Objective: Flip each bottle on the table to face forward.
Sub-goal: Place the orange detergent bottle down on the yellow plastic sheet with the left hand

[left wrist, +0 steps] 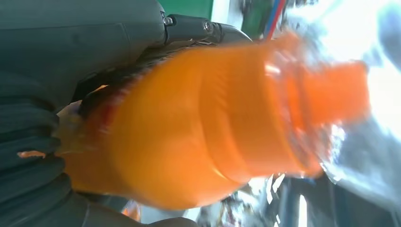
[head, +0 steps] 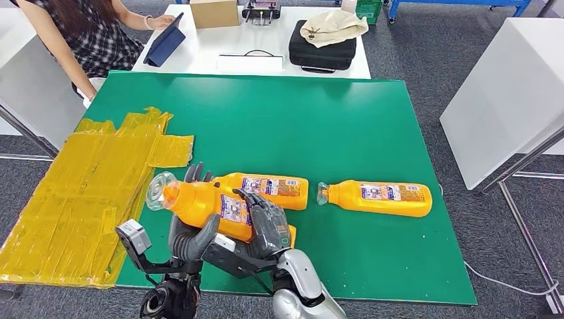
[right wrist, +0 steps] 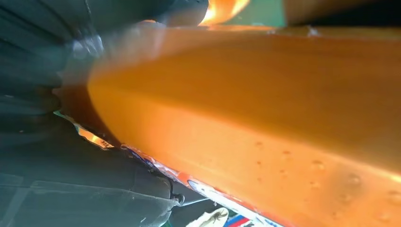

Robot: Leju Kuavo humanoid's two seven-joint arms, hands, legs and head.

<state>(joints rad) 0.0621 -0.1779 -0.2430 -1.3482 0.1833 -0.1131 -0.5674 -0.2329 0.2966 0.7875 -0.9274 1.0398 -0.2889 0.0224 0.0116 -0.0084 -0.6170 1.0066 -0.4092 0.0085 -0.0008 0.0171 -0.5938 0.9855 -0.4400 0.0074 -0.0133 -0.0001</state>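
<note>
Both my hands hold one orange bottle [head: 206, 205] above the near edge of the green table [head: 319, 126]. Its clear cap points up and to the left, its label shows on top. My left hand [head: 191, 236] cups the bottle from below, fingers curling behind it. My right hand [head: 267, 222] grips the bottle's base end from the right. The same bottle [left wrist: 217, 123] shows close up in the left wrist view, and its body [right wrist: 265, 113] in the right wrist view. Two more orange bottles lie on their sides on the mat: one [head: 273, 189] just behind the held one, one [head: 380, 197] further right, cap pointing left.
Crumpled yellow sheets [head: 93, 193] cover the table's left side. A person [head: 86, 30] sits at the far left with a tablet [head: 164, 43]. A white table behind carries a cardboard box [head: 214, 12] and a black case [head: 322, 48]. A white cabinet [head: 505, 93] stands at right.
</note>
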